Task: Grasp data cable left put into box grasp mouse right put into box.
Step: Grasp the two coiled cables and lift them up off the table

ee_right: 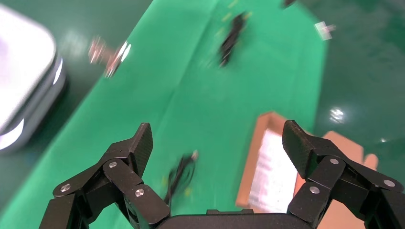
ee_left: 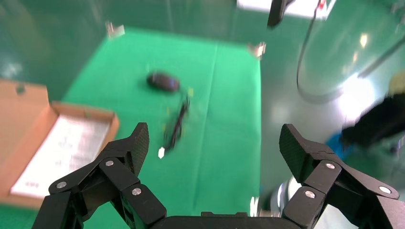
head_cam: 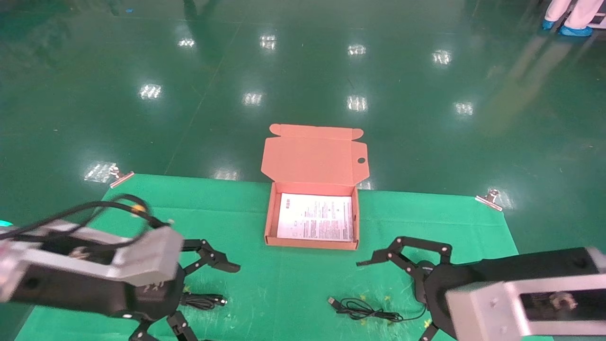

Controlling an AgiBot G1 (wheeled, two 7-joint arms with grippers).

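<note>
I see the box (head_cam: 312, 241) standing open near the far edge of the green worktop (head_cam: 246, 284), midway between my two arms, its lid flap (head_cam: 315, 156) tilted back and a white leaflet (head_cam: 316, 218) lying flat at its bottom. My left gripper (head_cam: 199, 289) hovers high over the near left part of the worktop with its fingers spread wide and nothing between them — the data cable (head_cam: 203, 300) lies on the cloth just beside it, a short black bundle partly hidden under the arm. My right gripper (head_cam: 402, 284) sits over the near right part, fingers likewise spread and empty. The mouse (ee_left: 163, 81) shows as a dark oval on the cloth in the left wrist view; in the head view it is mostly hidden behind the right gripper. Its thin cord (head_cam: 369, 312) lies in loose loops on the worktop toward the centre, ending in a USB plug (head_cam: 333, 301). Both items rest on the cloth, well apart from each other, and both are outside the box. Metal clips (head_cam: 490, 199) hold the cloth at its far corners.
</note>
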